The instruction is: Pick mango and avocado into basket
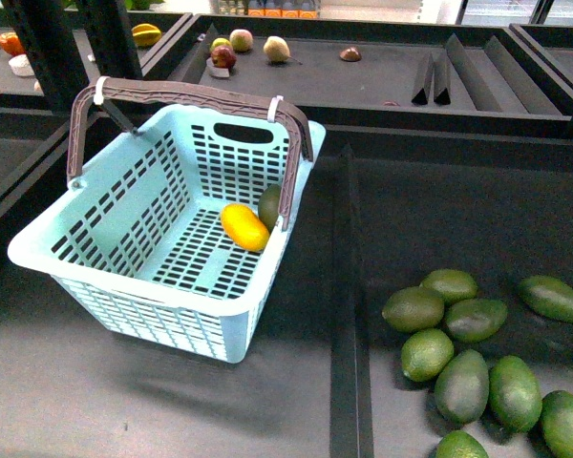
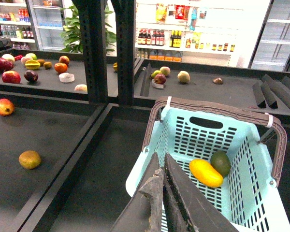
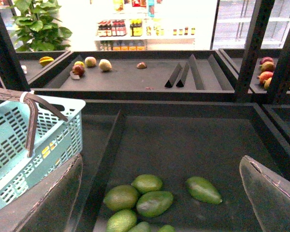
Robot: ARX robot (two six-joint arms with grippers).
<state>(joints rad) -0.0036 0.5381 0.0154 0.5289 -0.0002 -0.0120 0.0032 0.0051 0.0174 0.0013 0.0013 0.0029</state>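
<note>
Pincers first: our left pincer [image 2: 160, 191] is clenched, its two dark fingers pressed together with nothing between them, poised short of the basket [image 2: 150, 159]. Our right pincer [image 3: 159, 193] is spread wide and grasps nothing, hanging over the loose avocados [image 3: 154, 203] on the dark tabletop [image 3: 183, 145]. Farther in, on the basket's slotted floor, we see the mango [image 1: 244, 227] lying against the avocado [image 1: 269, 206], which sits partly behind a brown handle [image 1: 291, 181].
</note>
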